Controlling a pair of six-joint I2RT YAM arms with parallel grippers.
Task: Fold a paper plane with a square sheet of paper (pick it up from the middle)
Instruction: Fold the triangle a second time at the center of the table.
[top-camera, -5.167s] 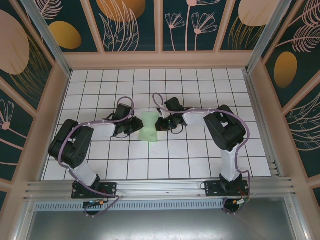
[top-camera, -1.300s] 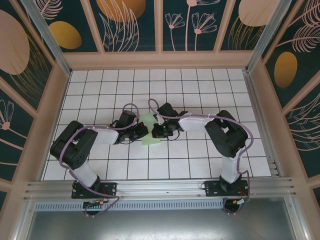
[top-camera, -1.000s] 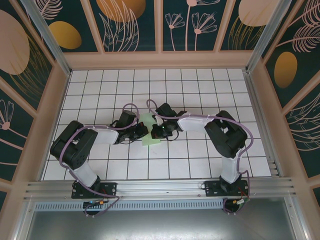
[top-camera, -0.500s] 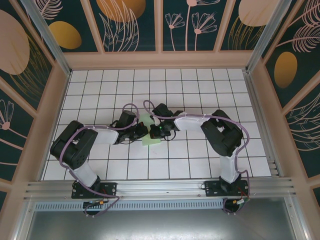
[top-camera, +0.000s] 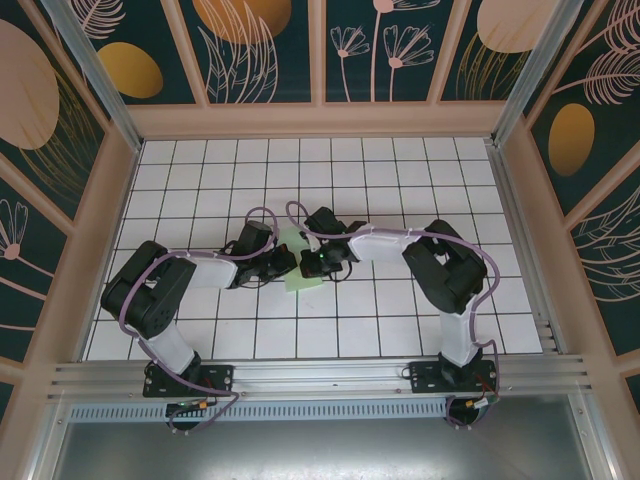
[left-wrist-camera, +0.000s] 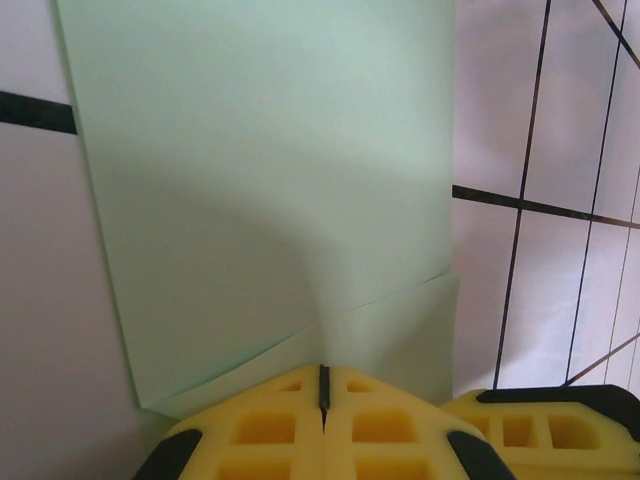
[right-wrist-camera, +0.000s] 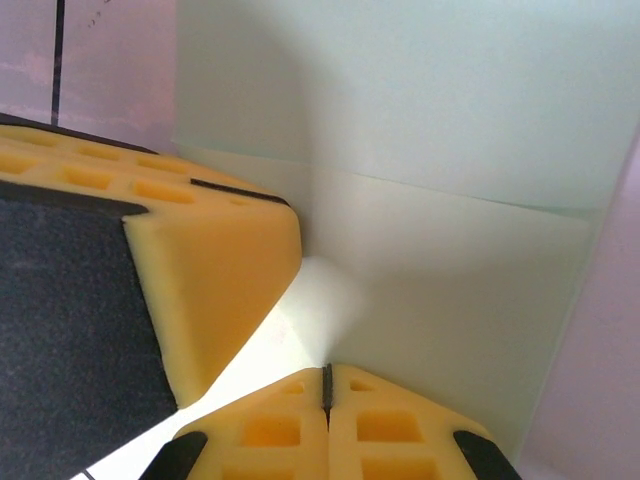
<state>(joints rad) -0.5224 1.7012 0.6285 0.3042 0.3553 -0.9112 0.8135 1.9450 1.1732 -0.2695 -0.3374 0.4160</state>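
Note:
The pale mint-green sheet of paper (top-camera: 297, 270) lies folded on the white grid table between my two grippers. It is a layered strip with a slanting flap edge, not a pointed paper plane. My left gripper (top-camera: 287, 262) is shut, and its yellow fingertips (left-wrist-camera: 323, 368) rest on the near edge of the paper (left-wrist-camera: 270, 170). My right gripper (top-camera: 309, 265) is shut too, with its tips (right-wrist-camera: 326, 368) down on the paper (right-wrist-camera: 430, 130), close beside the left gripper's yellow finger (right-wrist-camera: 225, 260). Neither gripper has paper between its jaws.
The white tiled table (top-camera: 400, 320) is boxed in by low tan walls (top-camera: 320, 120) on three sides. An aluminium rail (top-camera: 320, 375) runs along the near edge by the arm bases. The right gripper's finger (left-wrist-camera: 545, 425) sits at the lower right of the left wrist view.
Over the last second the right gripper has slid a little to the left across the paper, closer to the left gripper. The left gripper and the paper have stayed put.

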